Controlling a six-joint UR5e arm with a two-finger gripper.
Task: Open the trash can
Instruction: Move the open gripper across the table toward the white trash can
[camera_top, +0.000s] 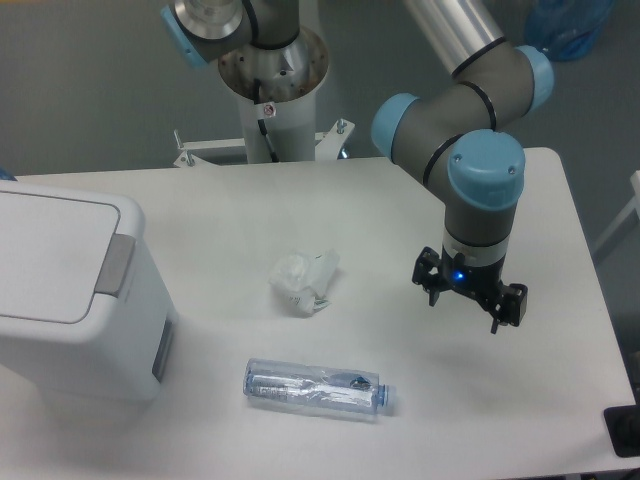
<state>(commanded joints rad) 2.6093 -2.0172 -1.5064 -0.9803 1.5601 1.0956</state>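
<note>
The trash can (70, 290) stands at the left edge of the table (230, 210), partly cut by the border of the view. It is a big white box with round corners. Its flat white lid (50, 255) lies down on the body, so the can is closed. A grey latch tab (115, 265) sits on the right rim of the lid, and a grey panel (162, 350) is lower on the right side wall.

Near the can, toward the middle of the table, lies a crumpled white tissue or wrapper (303, 281). In front of it a clear plastic bottle (315, 388) lies on its side, with the cap end pointing right. These two things do not touch each other, and neither touches the can.

My pincer (470, 300) is well apart from the can, over the right part of the table. It points down and hangs above the surface; I hold nothing. The two black fingers stand apart with a gap between them. A small blue light shines on my wrist (458, 275). My arm (480, 120), grey with blue caps, comes down from the upper right. My base column (270, 90) stands behind the far edge of the table.
</note>
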